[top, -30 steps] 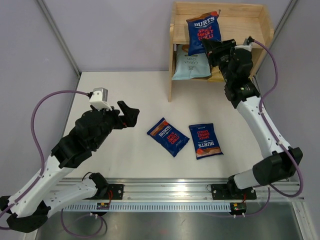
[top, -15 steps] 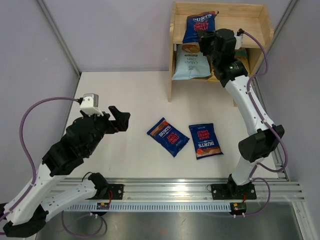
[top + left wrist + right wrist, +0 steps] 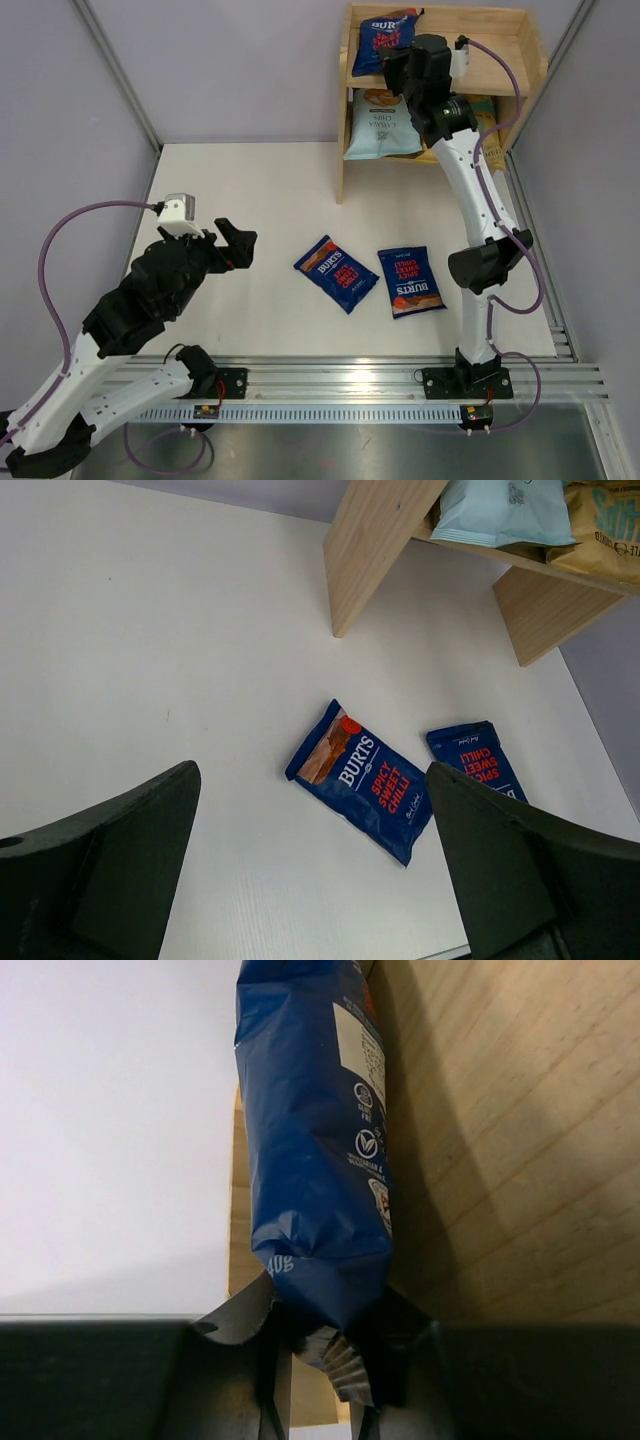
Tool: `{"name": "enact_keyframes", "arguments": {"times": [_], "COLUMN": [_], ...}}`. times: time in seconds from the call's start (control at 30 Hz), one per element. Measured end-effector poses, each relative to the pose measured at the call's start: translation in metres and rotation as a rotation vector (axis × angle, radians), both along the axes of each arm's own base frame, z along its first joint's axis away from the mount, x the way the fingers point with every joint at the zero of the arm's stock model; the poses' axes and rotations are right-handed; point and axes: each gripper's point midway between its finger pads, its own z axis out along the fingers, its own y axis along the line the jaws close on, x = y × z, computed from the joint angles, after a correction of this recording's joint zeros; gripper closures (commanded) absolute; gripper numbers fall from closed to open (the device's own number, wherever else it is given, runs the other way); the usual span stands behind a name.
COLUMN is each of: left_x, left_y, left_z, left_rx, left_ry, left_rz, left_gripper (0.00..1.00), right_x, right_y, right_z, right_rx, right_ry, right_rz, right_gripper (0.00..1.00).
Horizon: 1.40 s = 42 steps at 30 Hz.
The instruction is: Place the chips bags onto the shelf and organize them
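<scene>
The wooden shelf (image 3: pixel 525 45) stands at the back right. My right gripper (image 3: pixel 395 58) is shut on the bottom seam of a dark blue Burts chips bag (image 3: pixel 386 28) and holds it over the left of the top tier. In the right wrist view that bag (image 3: pixel 315 1160) hangs between the jaws, next to the shelf's wood (image 3: pixel 520 1160). A light blue bag (image 3: pixel 380 125) and a yellow bag (image 3: pixel 487 118), partly hidden by the arm, sit on the lower tier. Two dark blue bags (image 3: pixel 335 272) (image 3: pixel 410 281) lie flat on the table. My left gripper (image 3: pixel 236 245) hovers open, left of them, holding nothing.
The left wrist view looks down on both loose bags (image 3: pixel 365 778) (image 3: pixel 478 760) and the shelf's left side panel (image 3: pixel 375 540). Grey walls with metal frame posts (image 3: pixel 115 70) close off the table's left and back. A metal rail (image 3: pixel 400 375) runs along the near edge.
The right arm has carried its dark blue bag back and leftward, deeper over the top tier. The left arm has drawn back a little to the left, still open.
</scene>
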Motion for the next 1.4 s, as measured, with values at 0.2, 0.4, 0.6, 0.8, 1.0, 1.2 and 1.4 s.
{"name": "enact_keyframes", "arguments": {"times": [0.2,0.4,0.6,0.8,1.0,1.2,1.4], "left_x": [-0.001,-0.001,-0.002,-0.002,0.000,0.001,0.001], "left_y": [0.001,0.001,0.000,-0.002,-0.006,-0.009,-0.010], "left_z": [-0.002,-0.011,-0.012,-0.017,-0.024,-0.032,-0.032], "left_rx": [0.004,0.022,0.024,0.031,0.047,0.059,0.062], "left_ry": [0.005,0.026,0.030,0.041,0.060,0.077,0.076], "left_rz": [0.000,-0.001,-0.005,-0.014,-0.021,-0.032,-0.034], "left_gripper": [0.01,0.01,0.01,0.01,0.01,0.01,0.01], "right_x": [-0.004,-0.018,-0.020,-0.023,-0.030,-0.029,-0.026], "right_y": [0.007,0.005,-0.002,-0.024,-0.031,-0.030,-0.017], "right_z": [-0.004,0.022,0.016,0.011,0.007,0.001,-0.004], "right_rx": [-0.079,-0.207,-0.350,-0.481,-0.546,-0.558,-0.540], "right_ry": [0.006,-0.063,-0.058,-0.023,-0.017,-0.002,-0.009], "right_rz": [0.024,0.040,0.046,0.035,0.039,0.052,0.084], "right_gripper": [0.45,0.01,0.00,0.01,0.12,0.34,0.42]}}
